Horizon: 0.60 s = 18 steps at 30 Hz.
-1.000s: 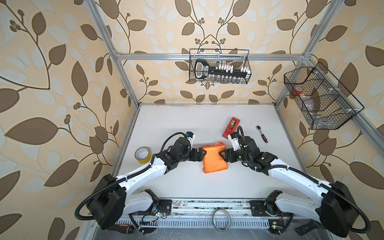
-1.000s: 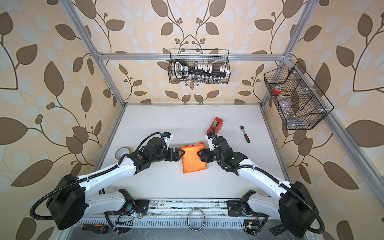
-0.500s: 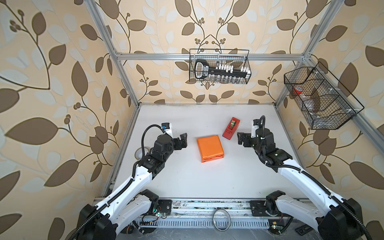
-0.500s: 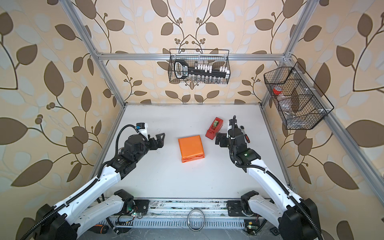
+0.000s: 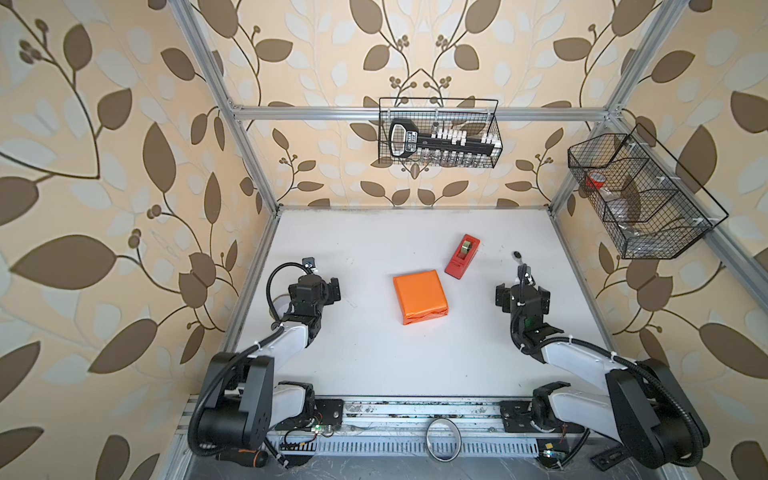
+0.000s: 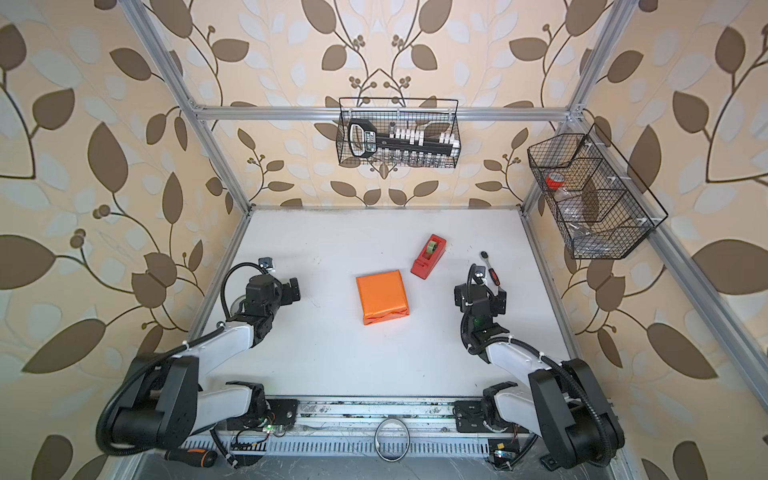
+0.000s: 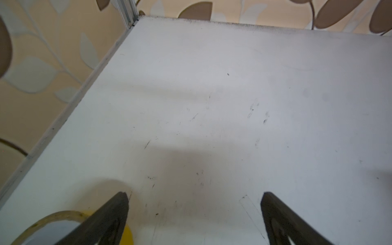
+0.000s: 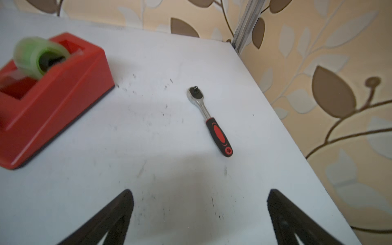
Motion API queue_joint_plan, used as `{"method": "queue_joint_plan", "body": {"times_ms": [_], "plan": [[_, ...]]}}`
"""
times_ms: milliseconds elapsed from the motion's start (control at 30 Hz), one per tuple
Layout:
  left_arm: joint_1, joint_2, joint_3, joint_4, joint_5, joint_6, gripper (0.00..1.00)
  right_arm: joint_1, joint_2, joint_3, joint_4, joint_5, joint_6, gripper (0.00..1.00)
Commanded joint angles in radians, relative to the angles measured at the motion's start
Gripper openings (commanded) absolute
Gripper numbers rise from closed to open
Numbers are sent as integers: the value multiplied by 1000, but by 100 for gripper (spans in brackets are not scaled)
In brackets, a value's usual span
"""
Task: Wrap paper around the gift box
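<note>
The paper [image 5: 420,297] [image 6: 382,297], glossy orange, is folded all round a flat squarish parcel in the middle of the white table [image 5: 374,353]. The gift box is hidden inside it. My left gripper [image 5: 320,287] [image 6: 276,287] hovers well left of the parcel, open, with only bare table between its fingers in the left wrist view [image 7: 194,197]. My right gripper [image 5: 521,293] [image 6: 480,294] hangs well right of the parcel, also open and empty [image 8: 199,195]. Neither touches the parcel.
A red tape dispenser [image 5: 462,257] [image 8: 46,95] stands just behind the parcel's right corner. A small ratchet wrench [image 8: 210,121] [image 6: 490,271] lies beyond my right gripper. A yellow tape roll [image 7: 63,222] lies under my left gripper by the left wall. Wire baskets [image 5: 438,133] [image 5: 640,195] hang on the walls.
Both grippers were at the parcel's two sides a second ago. They have let go, opened wide and drawn back outwards. The parcel has settled flat.
</note>
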Motion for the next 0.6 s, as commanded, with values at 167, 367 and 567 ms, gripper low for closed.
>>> {"method": "queue_joint_plan", "body": {"times_ms": [167,367,567], "plan": [[20,189,-32,364,135,76,99,-75,-14,-34,263,-219,-24,100],[31,211,6,320,154,73,99,-83,-51,-75,304,-280,-40,100],[31,208,3,317,153,73,99,-100,-64,-99,341,-305,-43,100]]}}
